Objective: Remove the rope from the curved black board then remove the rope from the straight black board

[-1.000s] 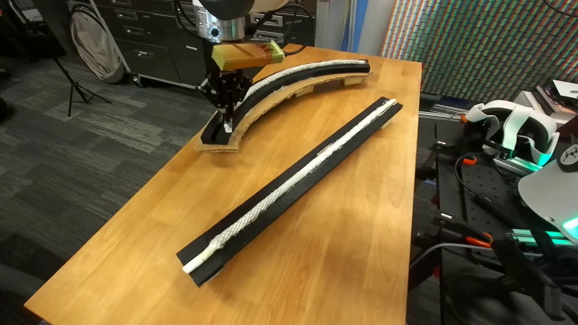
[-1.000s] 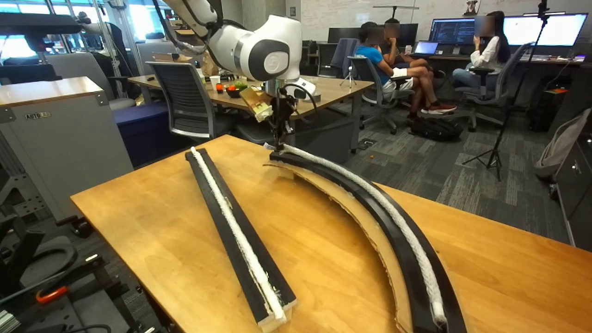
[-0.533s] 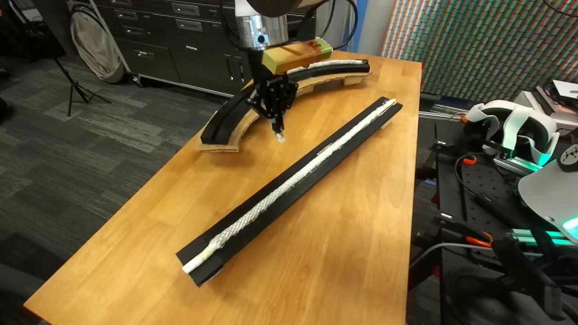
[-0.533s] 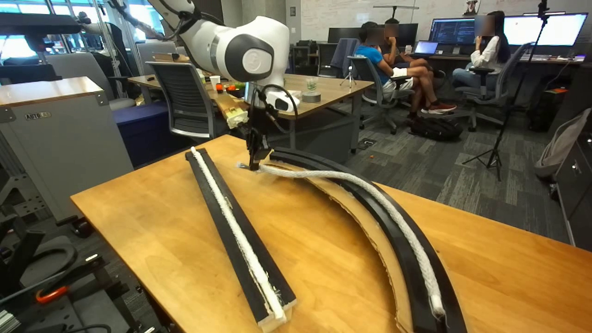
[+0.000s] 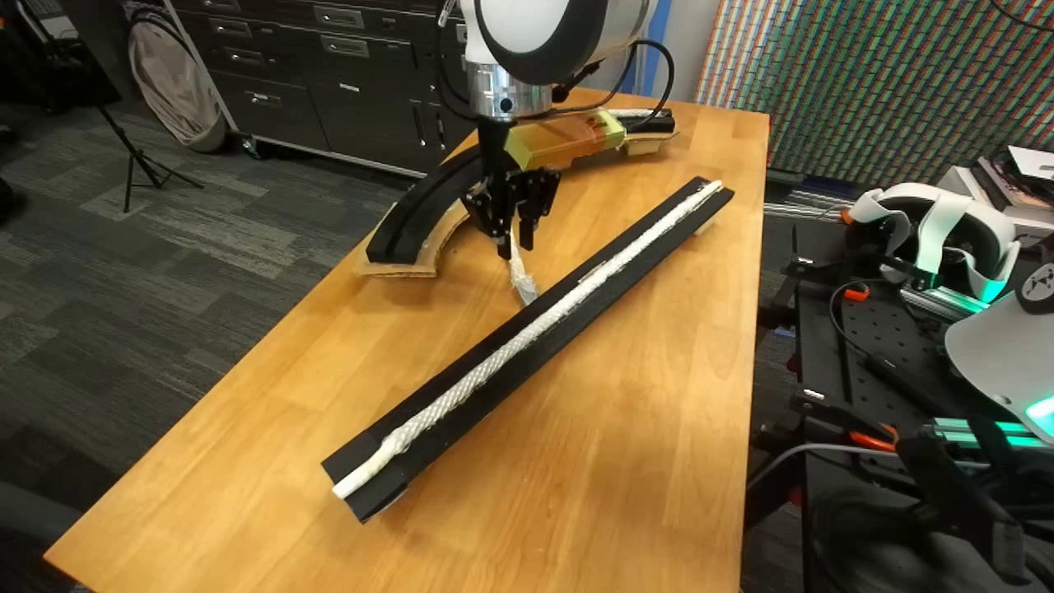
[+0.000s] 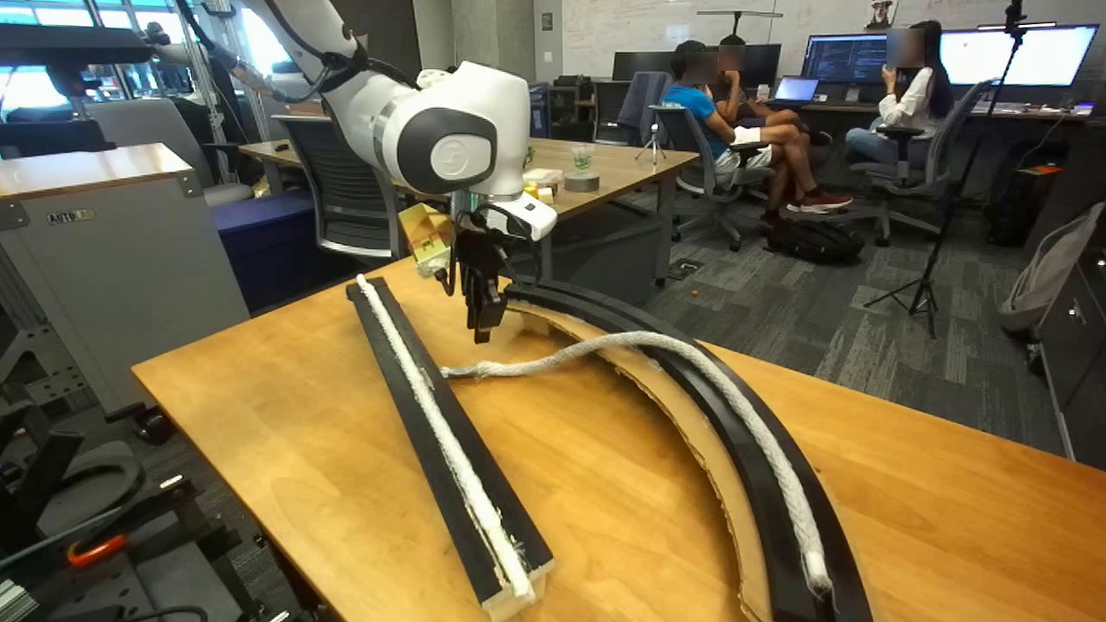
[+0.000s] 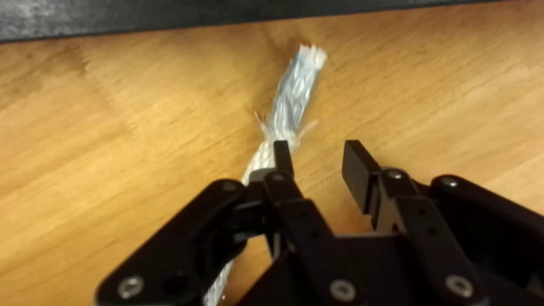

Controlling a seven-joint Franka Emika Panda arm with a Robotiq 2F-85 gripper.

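Observation:
The curved black board (image 5: 428, 198) also shows in an exterior view (image 6: 756, 466). Its white rope (image 6: 782, 466) still lies on the board at one end. The rope's other part arches over the pale edge, and its taped tip (image 7: 295, 93) rests on the table beside the straight black board (image 6: 435, 449). The straight board (image 5: 535, 347) carries another white rope (image 5: 469, 383) along its groove. My gripper (image 7: 317, 146) is open and empty, above the loose rope; in the wrist view the left finger overlaps the rope. In an exterior view the gripper (image 6: 481, 333) hangs between the boards.
Both boards stand on a wooden table (image 6: 285, 389). A black cart with a white headset (image 5: 935, 226) stands beside the table. Dark drawer cabinets (image 5: 329, 91) stand behind. Seated people (image 6: 743, 130) and chairs are farther off in an exterior view.
My gripper pulled the rope's end off the curved board towards the straight board. It then opened, and the rope end dropped onto the table beside the straight board.

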